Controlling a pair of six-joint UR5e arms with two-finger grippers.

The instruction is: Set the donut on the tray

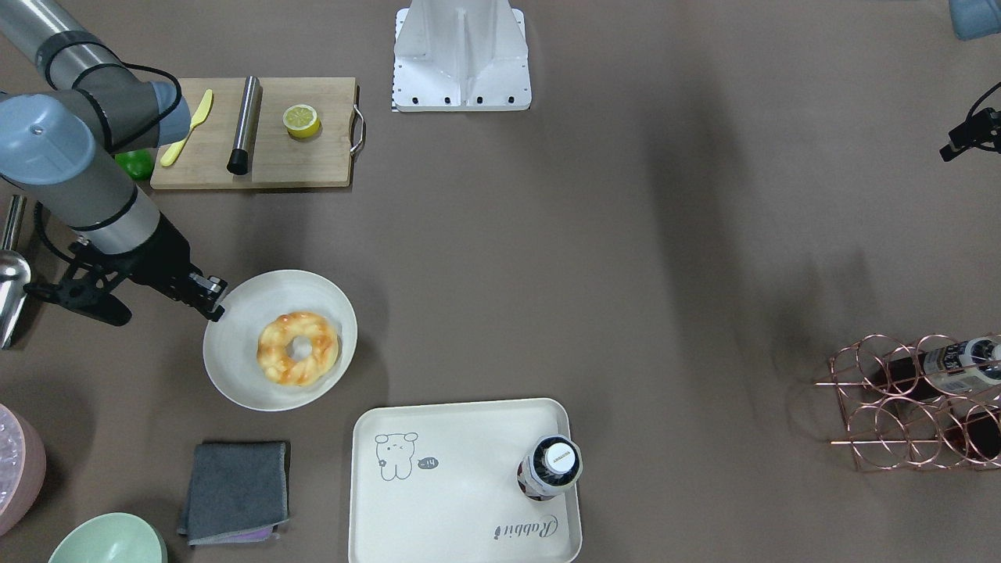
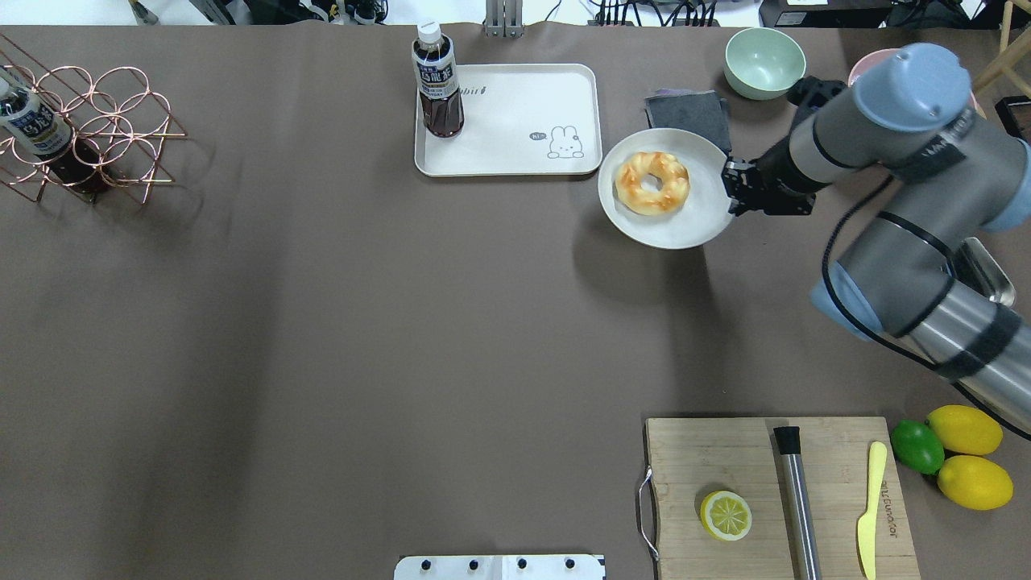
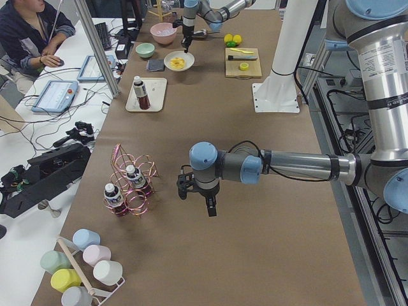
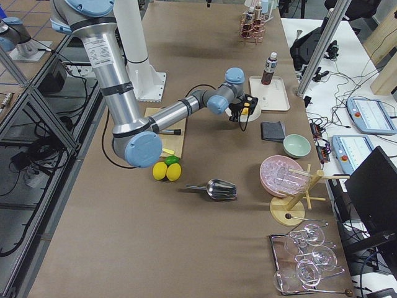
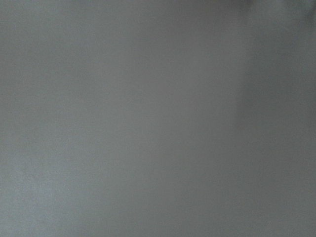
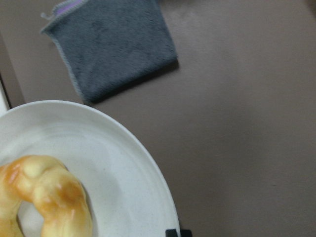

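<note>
Glossy twisted golden donut (image 1: 298,348) on round off-white plate (image 1: 235,367); cream rectangular tray (image 1: 453,500) beside it holds a dark bottle (image 1: 550,467); right gripper is nearly shut.

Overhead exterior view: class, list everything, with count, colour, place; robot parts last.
donut: one, golden-yellow, on the plate
plate: one, off-white, right of tray
tray: one, cream, far centre
bottle: one, dark, upright on tray
cloth: one, grey, beyond plate
green bowl: one, pale green, far right
pink bowl: one, pink, behind right arm
wire rack: one, copper, far left
cutting board: one, wooden, near right
half lemon: one, yellow, on board
cylinder: one, steel, on board
knife: one, yellow, on board
lime: one, green, right of board
lemons: two, yellow, beside lime
scoop: one, silver, under right arm
right gripper: one, black, at plate's rim; jaws nearly shut
</note>
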